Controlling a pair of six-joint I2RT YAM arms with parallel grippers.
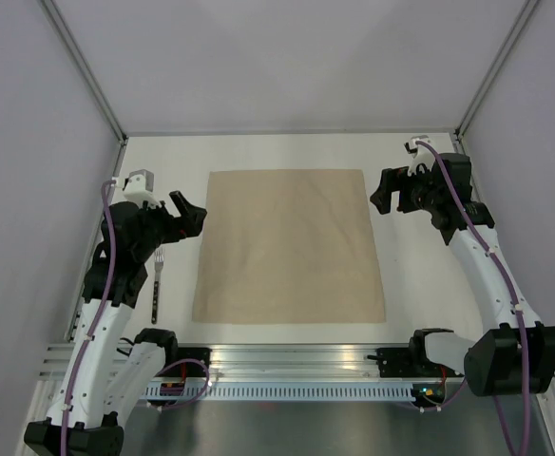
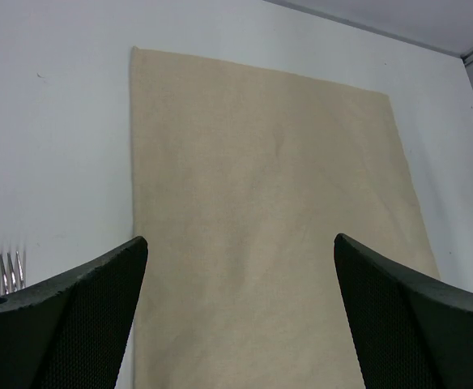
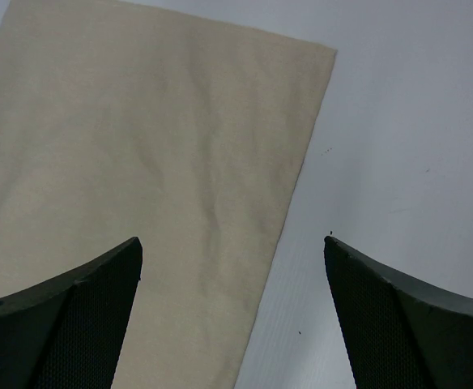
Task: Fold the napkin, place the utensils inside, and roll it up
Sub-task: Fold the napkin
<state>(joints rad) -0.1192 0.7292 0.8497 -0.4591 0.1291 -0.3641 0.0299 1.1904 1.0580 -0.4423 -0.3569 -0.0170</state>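
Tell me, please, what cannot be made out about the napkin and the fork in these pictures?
1. Fork, left wrist view: only the tines show; the left hand hides the handle.
2. Napkin, both wrist views: its near part runs past the bottom of the frame, behind the open hands.
3. Fork, top view: the tines are too small to count.
4. Right wrist view: the fork lies outside the frame.

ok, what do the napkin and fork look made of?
Napkin: likely woven cloth, matte tan-beige; no shine, faint soft creases. Fork: tines look like polished silver metal, glinting in the left wrist view; handle is thin and black, probably plastic or coated, can't tell.
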